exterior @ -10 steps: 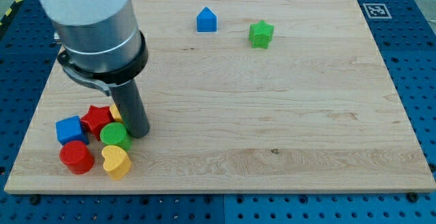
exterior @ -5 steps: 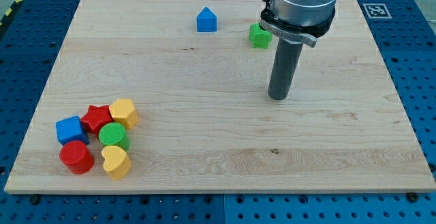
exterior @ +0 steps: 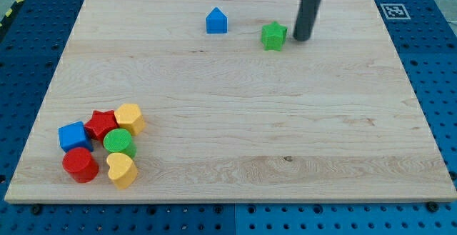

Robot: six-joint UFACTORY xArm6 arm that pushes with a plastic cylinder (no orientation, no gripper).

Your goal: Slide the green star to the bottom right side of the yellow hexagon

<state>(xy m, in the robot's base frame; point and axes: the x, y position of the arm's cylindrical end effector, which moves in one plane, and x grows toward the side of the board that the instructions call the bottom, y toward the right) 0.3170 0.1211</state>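
With no jaws to open or hold anything, my tip (exterior: 302, 38) sits just right of the green star (exterior: 273, 36), so I'd push it left and nearward toward the yellow hexagon (exterior: 129, 118).

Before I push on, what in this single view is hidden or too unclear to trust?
- Whether my tip touches the green star: the gap at the star's right edge is too small to judge.
- The arm above the rod: cut off by the view's top edge.
- How the blocks around the yellow hexagon sit: the red star and green cylinder crowd it.
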